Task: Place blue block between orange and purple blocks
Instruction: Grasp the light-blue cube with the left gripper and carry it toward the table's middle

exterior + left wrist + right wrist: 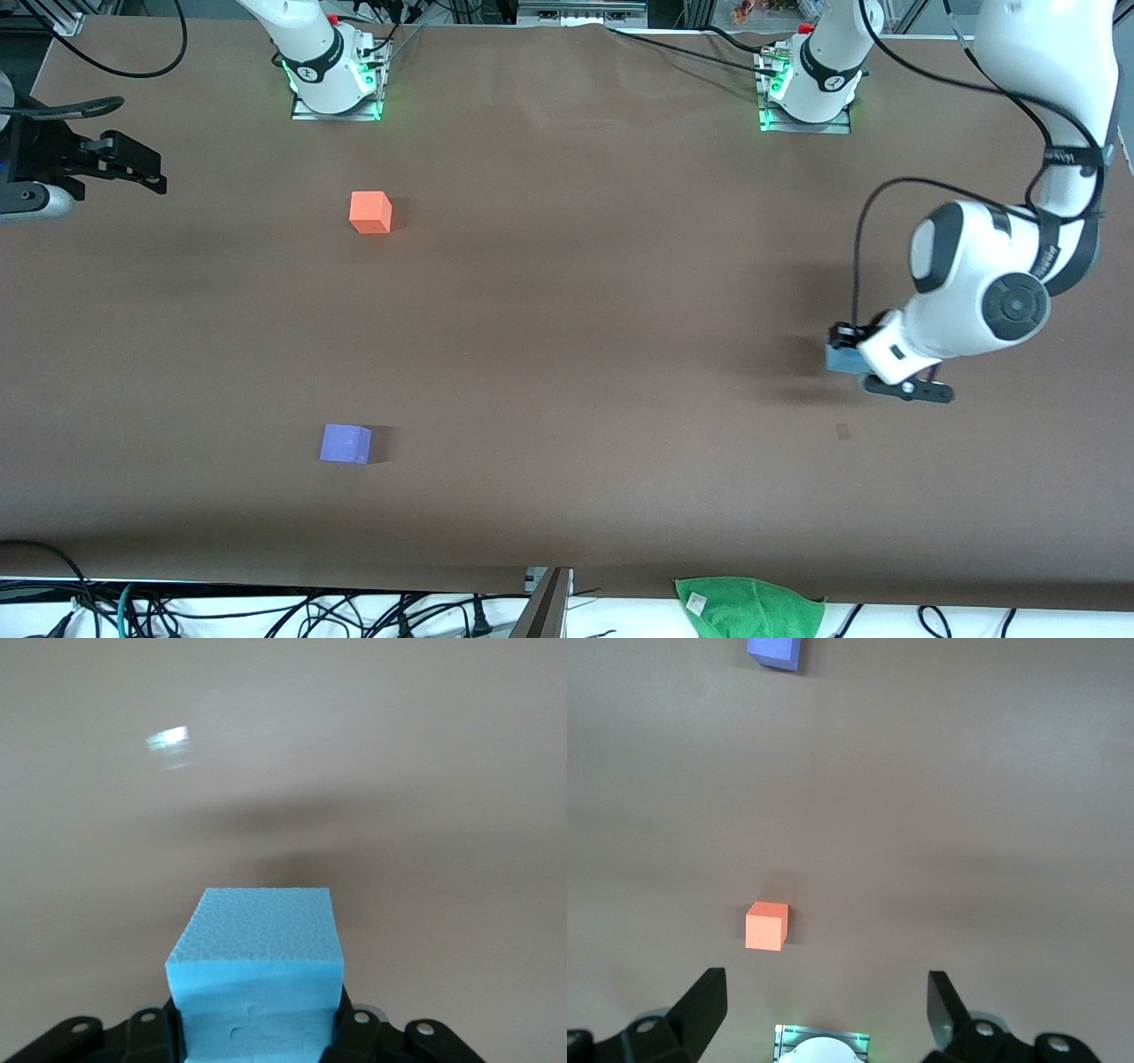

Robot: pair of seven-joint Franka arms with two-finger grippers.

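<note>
Even overhead light, brown worktop (567,354) matte and evenly lit, soft short shadows beside the cubes, one small glare patch in the left wrist view, sharp focus

My own left wrist is covering most of the blue block (839,359) in the front view. The purple block (776,651) is running off the right wrist view's edge. My right gripper (133,168) is showing only partly, its arm cut off.
</note>
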